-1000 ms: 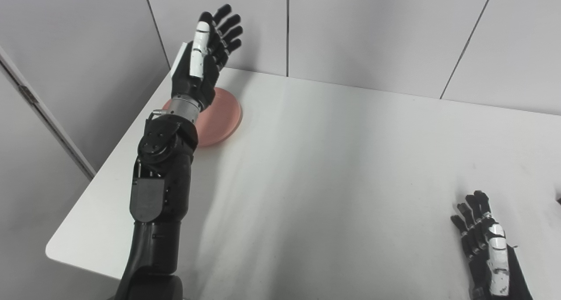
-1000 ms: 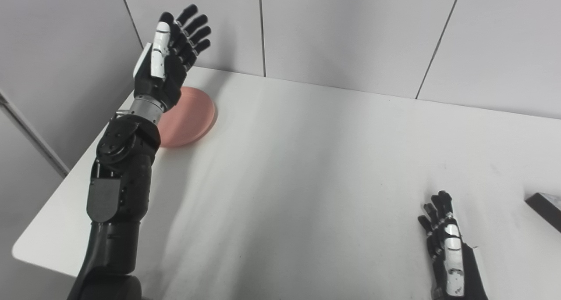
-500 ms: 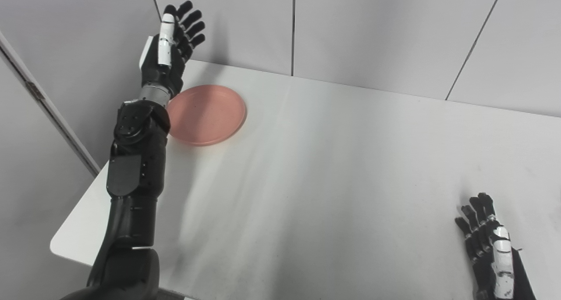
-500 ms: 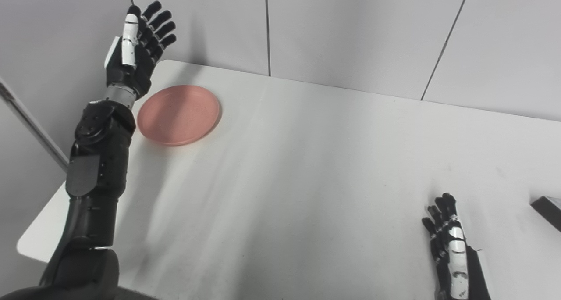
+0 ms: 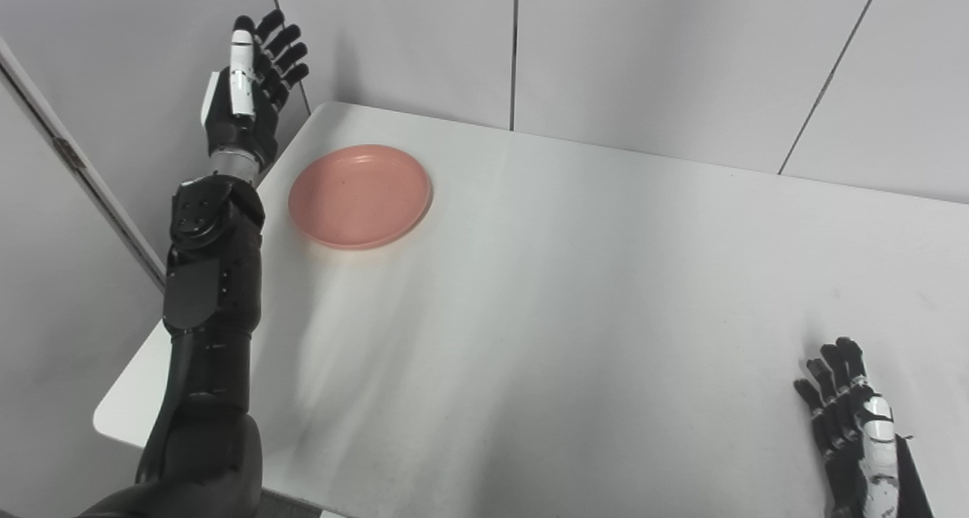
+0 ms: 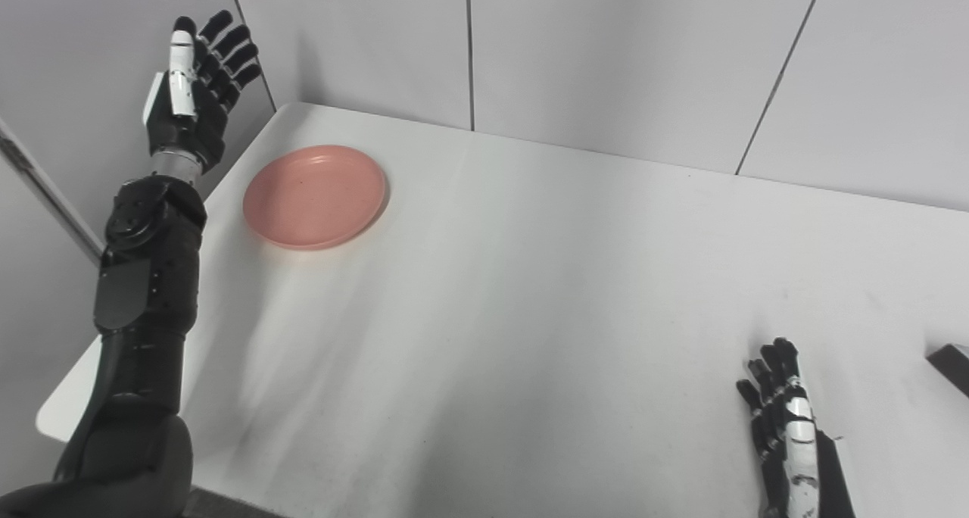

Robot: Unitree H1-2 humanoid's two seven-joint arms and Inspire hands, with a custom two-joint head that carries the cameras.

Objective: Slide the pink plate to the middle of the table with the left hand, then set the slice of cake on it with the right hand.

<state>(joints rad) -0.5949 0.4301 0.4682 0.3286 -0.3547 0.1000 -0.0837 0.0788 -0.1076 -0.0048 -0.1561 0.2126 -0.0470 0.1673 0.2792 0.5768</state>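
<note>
Far-left on table (image 5: 575, 276): round smooth pink plate (image 5: 359, 196) | left robot hand (image 5: 246, 98) & right robot hand (image 6: 787, 435) fingers spread, empty

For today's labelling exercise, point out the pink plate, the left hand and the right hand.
pink plate (image 5: 359, 195), left eye view, its bare middle.
left hand (image 5: 244, 101), left eye view, its palm.
right hand (image 6: 787, 419), right eye view, its back.

The left hand (image 5: 244, 98) now stands left of the table edge, leaving the pink plate (image 5: 359, 195) fully uncovered.
</note>
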